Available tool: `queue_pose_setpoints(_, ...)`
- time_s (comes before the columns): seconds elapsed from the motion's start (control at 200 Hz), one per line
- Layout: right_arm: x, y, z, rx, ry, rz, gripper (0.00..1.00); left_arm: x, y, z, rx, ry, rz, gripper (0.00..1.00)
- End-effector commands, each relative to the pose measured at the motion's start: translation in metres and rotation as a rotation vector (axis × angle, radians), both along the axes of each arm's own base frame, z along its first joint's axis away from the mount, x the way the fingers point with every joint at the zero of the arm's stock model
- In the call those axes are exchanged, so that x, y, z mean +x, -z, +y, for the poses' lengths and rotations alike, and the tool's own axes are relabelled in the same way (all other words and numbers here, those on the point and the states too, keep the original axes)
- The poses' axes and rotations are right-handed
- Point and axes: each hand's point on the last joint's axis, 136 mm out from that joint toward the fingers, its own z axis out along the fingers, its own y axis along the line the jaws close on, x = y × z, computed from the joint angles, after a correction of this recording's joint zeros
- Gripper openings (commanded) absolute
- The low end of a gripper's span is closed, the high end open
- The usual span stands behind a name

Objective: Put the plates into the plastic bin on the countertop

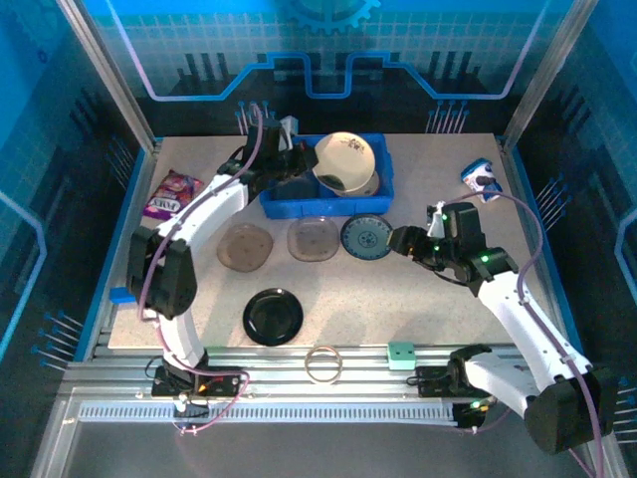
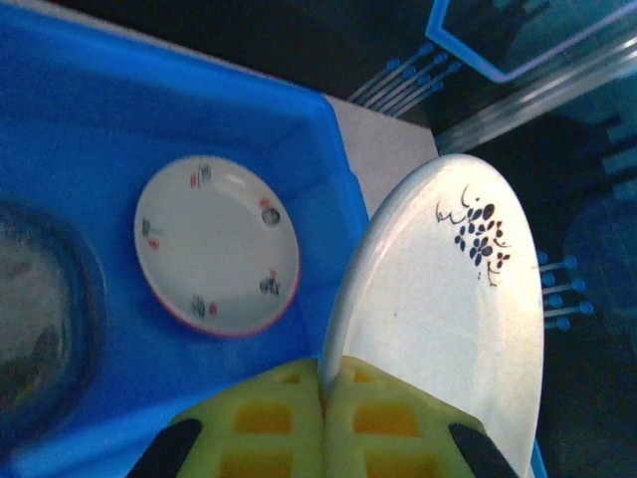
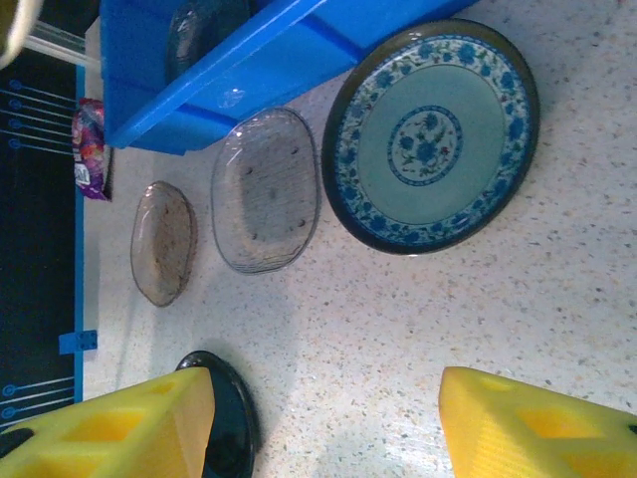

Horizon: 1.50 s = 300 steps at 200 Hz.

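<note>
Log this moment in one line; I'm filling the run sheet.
left gripper: shut on cream plate over plastic bin | right gripper: open, near blue patterned plate | countertop: four plates

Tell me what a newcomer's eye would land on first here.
First, the big cream plate with a dark floral sprig, pinched at a tilt in the left fingers over the bright blue bin at the far middle of the countertop. Next, the blue patterned plate lying flat in front of the bin, with the right fingers open beside it, and the glossy black plate alone nearer the arms.
</note>
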Motion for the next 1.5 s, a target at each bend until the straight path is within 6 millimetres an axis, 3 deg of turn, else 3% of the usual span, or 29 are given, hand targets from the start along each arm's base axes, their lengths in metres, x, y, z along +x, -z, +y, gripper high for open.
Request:
queue_pose_setpoints(0.0,-0.004,0.009,-0.009,-0.012,0.018,0.024,0.62,0.028,0.004,0.0,0.02,-0.019,-0.02,0.0)
queue_pose_setpoints(0.24,-0.005,0.016,-0.009,-0.001,0.017,0.051,0.62,0.067,0.052,-0.013,0.028,-0.024,0.019,0.0)
queue_pose_setpoints(0.49,-0.007,0.025,-0.009,0.011,0.017,0.076,0.62,0.086,0.1,-0.019,-0.007,-0.045,0.084,0.0)
queue_pose_setpoints(0.971,-0.012,0.04,-0.012,0.008,0.017,0.114,0.62,0.113,0.129,-0.027,-0.014,-0.067,0.135,0.0)
queue_pose_setpoints(1.326,-0.01,0.043,-0.012,0.006,0.013,0.117,0.62,0.117,0.146,-0.026,0.027,-0.07,0.179,0.0)
queue_pose_setpoints(1.496,-0.008,0.044,-0.013,-0.004,0.01,0.123,0.62,0.118,0.147,-0.027,0.037,-0.059,0.185,0.24)
